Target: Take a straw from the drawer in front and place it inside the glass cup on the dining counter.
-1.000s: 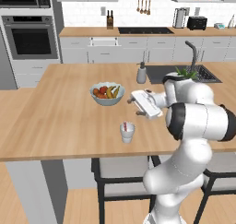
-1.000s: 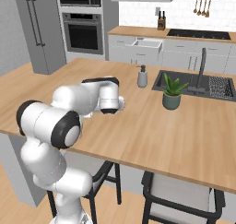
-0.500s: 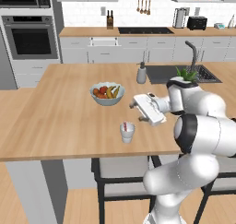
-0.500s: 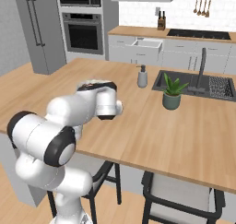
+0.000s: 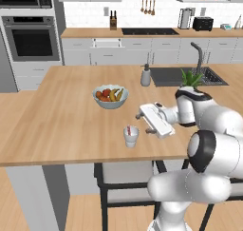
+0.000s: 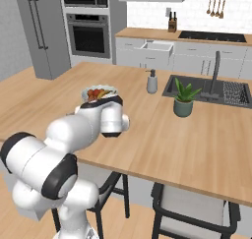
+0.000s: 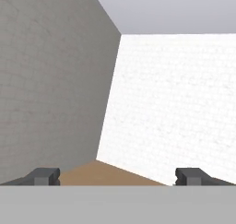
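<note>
Now the arm is moving down toward the cup, and that is the change worth calling: a second ago the hand was higher up and to the right of the glass cup (image 5: 131,136), half a second ago it was coming down, and at this moment the gripper (image 5: 142,116) is hanging up and to the right of the cup, clear of it, nothing between its tips. In the hand view the two dark fingertips (image 7: 44,174) are standing far apart, as wide as they go, and the camera is looking out at bare walls and a sliver of wooden floor, so the hand is pointing well away from the worktop.

And the straw (image 5: 128,130)? It is showing as a short red-pink stick poking up from inside the cup, leaning against the rim. The cup itself is standing upright on the dining counter (image 5: 57,120), near the front edge, just in front of the fruit bowl (image 5: 110,96) and well apart from the soap bottle (image 5: 145,76) and the potted plant (image 6: 183,98) by the sink.

So, reading it as a judgement: the drop has gone in, the release is finished, and the arm is still coming down toward the cup. With straw in cup and cup steady, the task is looking essentially done; the one risk left is the arm clipping the cup on its way down, and it is still clear.
</note>
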You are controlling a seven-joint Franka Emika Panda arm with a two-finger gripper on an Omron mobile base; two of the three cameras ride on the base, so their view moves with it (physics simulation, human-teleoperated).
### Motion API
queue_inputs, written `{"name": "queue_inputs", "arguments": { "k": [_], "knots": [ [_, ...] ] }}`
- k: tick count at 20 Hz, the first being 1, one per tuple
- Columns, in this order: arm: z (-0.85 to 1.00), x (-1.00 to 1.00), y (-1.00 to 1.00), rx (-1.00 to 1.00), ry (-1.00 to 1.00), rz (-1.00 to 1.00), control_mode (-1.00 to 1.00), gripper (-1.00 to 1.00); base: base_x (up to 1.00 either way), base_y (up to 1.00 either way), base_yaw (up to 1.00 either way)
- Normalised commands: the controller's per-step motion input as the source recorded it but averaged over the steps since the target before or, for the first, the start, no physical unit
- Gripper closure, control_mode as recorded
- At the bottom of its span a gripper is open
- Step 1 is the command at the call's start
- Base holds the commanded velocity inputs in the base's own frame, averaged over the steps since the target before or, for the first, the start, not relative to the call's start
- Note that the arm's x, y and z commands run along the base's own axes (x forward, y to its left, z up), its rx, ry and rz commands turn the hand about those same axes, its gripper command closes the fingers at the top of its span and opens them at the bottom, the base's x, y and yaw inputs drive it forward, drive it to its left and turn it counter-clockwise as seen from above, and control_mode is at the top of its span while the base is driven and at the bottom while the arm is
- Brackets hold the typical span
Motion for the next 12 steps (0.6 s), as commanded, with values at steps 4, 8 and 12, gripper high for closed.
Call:
{"name": "queue_inputs", "arguments": {
  "k": [4,8,12],
  "knots": [
    [-0.12,-0.38,0.00,0.00,0.00,0.00,-1.00,-1.00,0.00,0.00,0.00],
    [-0.13,-0.37,0.00,0.00,0.00,0.00,-1.00,-1.00,0.00,0.00,0.00],
    [-0.11,-0.33,0.00,0.00,0.00,0.00,-1.00,-1.00,0.00,0.00,0.00]
  ]
}}
